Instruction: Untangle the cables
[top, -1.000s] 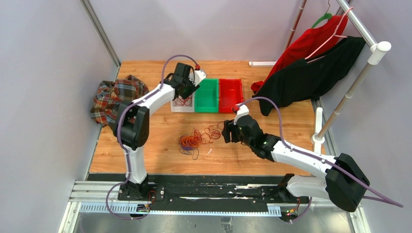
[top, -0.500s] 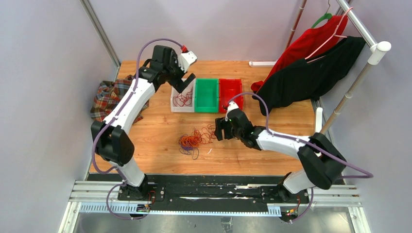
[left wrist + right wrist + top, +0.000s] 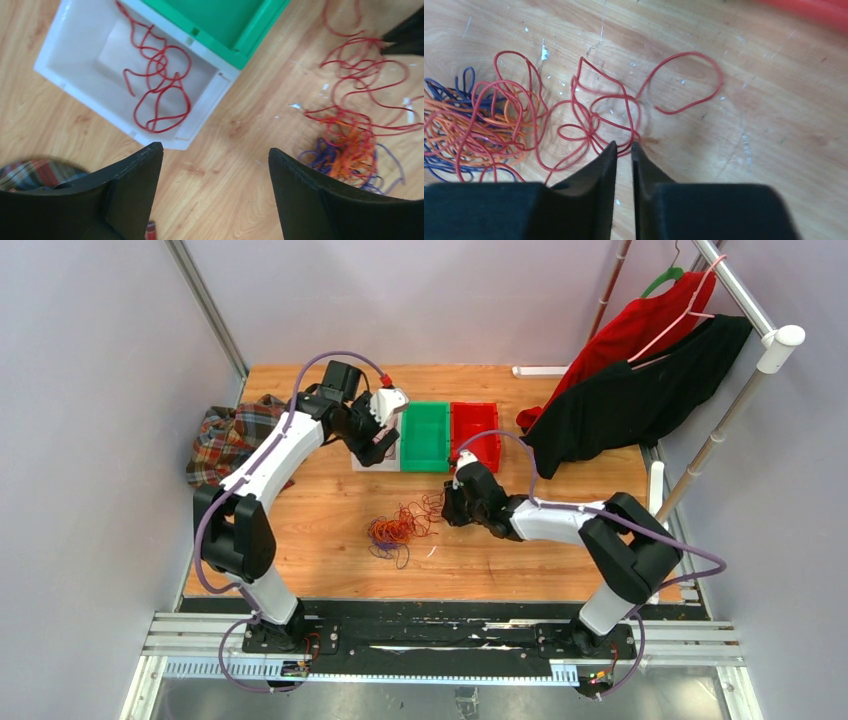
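The left claw (image 3: 214, 152) hangs wide open above the white bin (image 3: 57, 57), which holds a loose red cable (image 3: 162, 90). The tangled cables (image 3: 400, 527) lie on the desk (image 3: 320, 525). The right claw (image 3: 624, 146) is narrowed at their red loops, and whether it grips I cannot tell.

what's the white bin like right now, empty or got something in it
Not empty. The left wrist view shows the white bin holding loops of red cable on its floor.
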Controlling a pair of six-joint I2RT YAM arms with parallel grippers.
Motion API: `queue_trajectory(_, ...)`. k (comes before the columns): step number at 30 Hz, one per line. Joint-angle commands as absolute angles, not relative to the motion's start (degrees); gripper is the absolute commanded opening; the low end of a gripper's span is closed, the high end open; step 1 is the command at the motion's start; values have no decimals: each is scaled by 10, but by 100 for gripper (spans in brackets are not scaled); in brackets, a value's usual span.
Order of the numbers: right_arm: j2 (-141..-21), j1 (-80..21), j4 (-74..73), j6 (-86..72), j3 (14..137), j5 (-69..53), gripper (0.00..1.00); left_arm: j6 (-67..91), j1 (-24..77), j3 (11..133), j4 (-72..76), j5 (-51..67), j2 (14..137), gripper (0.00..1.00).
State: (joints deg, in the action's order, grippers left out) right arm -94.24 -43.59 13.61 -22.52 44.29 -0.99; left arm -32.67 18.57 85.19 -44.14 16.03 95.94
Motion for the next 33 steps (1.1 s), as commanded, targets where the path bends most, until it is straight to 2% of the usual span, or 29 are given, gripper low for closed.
queue_trajectory(1, -895, -418, 145, -230, 431, 1, 7, -313, 187, 881, -490, 245, 925, 81)
queue_trajectory(2, -880, -414, 137, -228, 431, 2, 2, -309, 187, 884, -501, 257, 919, 81)
queue_trajectory(3, -861, -411, 129, -225, 431, 2, 1, -296, 187, 885, -509, 271, 913, 82)
queue_trajectory(6, -817, -408, 101, -210, 435, 2, 1, -261, 187, 879, -529, 332, 893, 87)
queue_trajectory(10, -778, -409, 71, -195, 443, 0, 1, -227, 202, 848, -528, 370, 870, 88)
queue_trajectory(11, -774, -408, 69, -193, 443, -2, 8, -223, 209, 840, -528, 367, 868, 88)
queue_trajectory(12, -775, -408, 75, -192, 443, -7, 23, -219, 216, 833, -529, 359, 868, 88)
queue_trajectory(13, -780, -409, 84, -191, 443, -13, 47, -213, 222, 829, -528, 350, 870, 88)
queue_trajectory(14, -790, -409, 92, -190, 447, -25, 66, -201, 223, 831, -528, 344, 875, 88)
queue_trajectory(15, -802, -410, 96, -185, 455, -39, 70, -187, 224, 836, -529, 338, 878, 90)
queue_trajectory(16, -817, -413, 95, -179, 467, -46, 70, -177, 223, 843, -530, 330, 880, 98)
queue_trajectory(18, -846, -423, 88, -167, 491, -42, 71, -191, 224, 880, -562, 326, 882, 98)
queue_trajectory(20, -887, -432, 69, -157, 519, -29, 71, -223, 223, 934, -606, 319, 889, 98)
queue_trajectory(23, -938, -434, 58, -154, 541, -41, 65, -235, 221, 990, -648, 293, 893, 98)
queue_trajectory(27, -986, -433, 74, -163, 541, -75, 63, -220, 206, 1000, -658, 264, 881, 98)
queue_trajectory(29, -1003, -432, 68, -172, 547, -82, 58, -228, 200, 998, -660, 251, 870, 98)
queue_trajectory(31, -1003, -432, 67, -175, 547, -85, 45, -253, 193, 1006, -671, 241, 857, 98)
queue_trajectory(32, -1001, -430, 62, -174, 548, -86, 34, -262, 190, 1012, -677, 239, 853, 98)
queue_trajectory(33, -996, -430, 55, -172, 549, -88, 15, -267, 188, 1015, -682, 241, 849, 98)
